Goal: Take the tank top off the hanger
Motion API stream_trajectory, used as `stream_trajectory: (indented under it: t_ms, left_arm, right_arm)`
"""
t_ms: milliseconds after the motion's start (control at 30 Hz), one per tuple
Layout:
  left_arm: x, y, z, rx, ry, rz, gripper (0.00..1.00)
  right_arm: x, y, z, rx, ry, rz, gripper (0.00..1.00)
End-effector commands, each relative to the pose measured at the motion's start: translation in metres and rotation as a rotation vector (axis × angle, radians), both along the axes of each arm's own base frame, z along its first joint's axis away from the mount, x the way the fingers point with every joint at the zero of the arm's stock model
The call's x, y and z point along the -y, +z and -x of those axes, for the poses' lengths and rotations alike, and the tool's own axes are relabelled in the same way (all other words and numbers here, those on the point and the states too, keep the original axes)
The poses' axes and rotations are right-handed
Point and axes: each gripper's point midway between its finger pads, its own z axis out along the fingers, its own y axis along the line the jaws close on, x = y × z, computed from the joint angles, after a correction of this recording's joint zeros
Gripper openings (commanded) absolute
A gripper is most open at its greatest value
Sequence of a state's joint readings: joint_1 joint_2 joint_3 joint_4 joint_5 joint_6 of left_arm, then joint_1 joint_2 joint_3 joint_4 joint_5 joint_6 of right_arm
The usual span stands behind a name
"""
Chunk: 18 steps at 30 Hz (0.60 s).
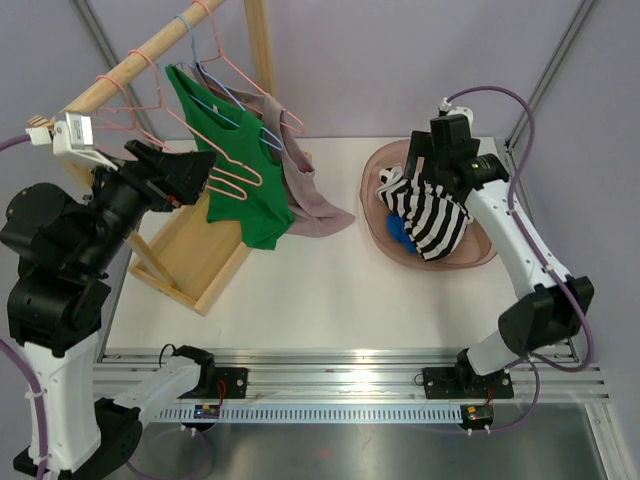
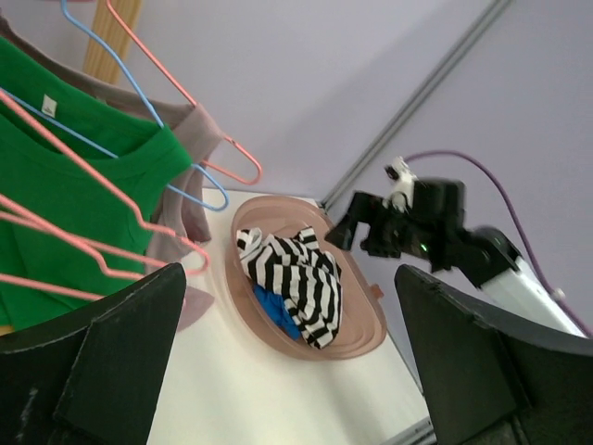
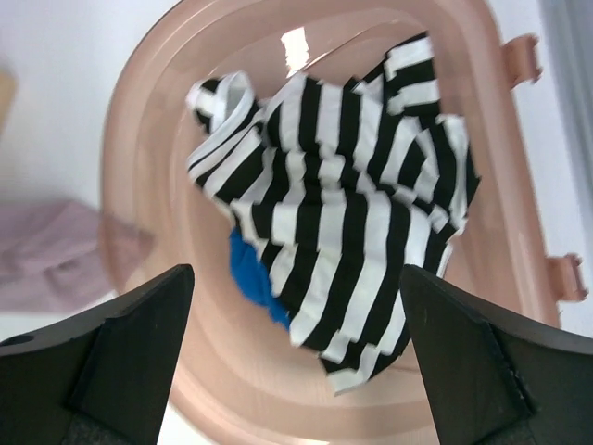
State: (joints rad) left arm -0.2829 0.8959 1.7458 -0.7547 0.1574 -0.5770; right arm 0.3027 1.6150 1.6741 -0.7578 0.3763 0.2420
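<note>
A green tank top (image 1: 235, 190) hangs on a blue wire hanger (image 1: 240, 172) from the wooden rail (image 1: 140, 60) at the back left. The left wrist view shows its green neckline (image 2: 65, 195). My left gripper (image 1: 200, 172) is open just left of the tank top, nothing between its fingers (image 2: 289, 273). My right gripper (image 1: 425, 165) hovers open over the pink basin (image 1: 378, 170) at the right. Its jaws (image 3: 296, 273) stand wide above a black-and-white striped garment (image 3: 352, 213) lying in the basin, apart from the cloth.
A mauve garment (image 1: 305, 195) hangs on a pink hanger behind the green one, its hem on the table. Empty pink hangers (image 1: 125, 105) hang on the rail. The rack's wooden base (image 1: 195, 250) lies at the left. A blue cloth (image 3: 250, 273) lies under the striped garment.
</note>
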Motion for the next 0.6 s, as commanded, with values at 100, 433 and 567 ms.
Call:
stream_trajectory:
  t_ms: [100, 433, 567]
  left_arm:
    - [-0.009, 0.033, -0.037, 0.023, 0.108, 0.019, 0.99]
    - [-0.011, 0.036, -0.117, -0.056, 0.319, -0.015, 0.91]
    - [-0.015, 0.019, -0.146, -0.101, 0.426, -0.061, 0.86]
  right_arm:
    - [-0.052, 0.043, 0.066, 0.155, 0.257, -0.352, 0.99]
    - [-0.074, 0.052, 0.154, 0.202, 0.443, -0.584, 0.98]
    - [-0.069, 0.055, 0.180, 0.215, 0.473, -0.579, 0.97]
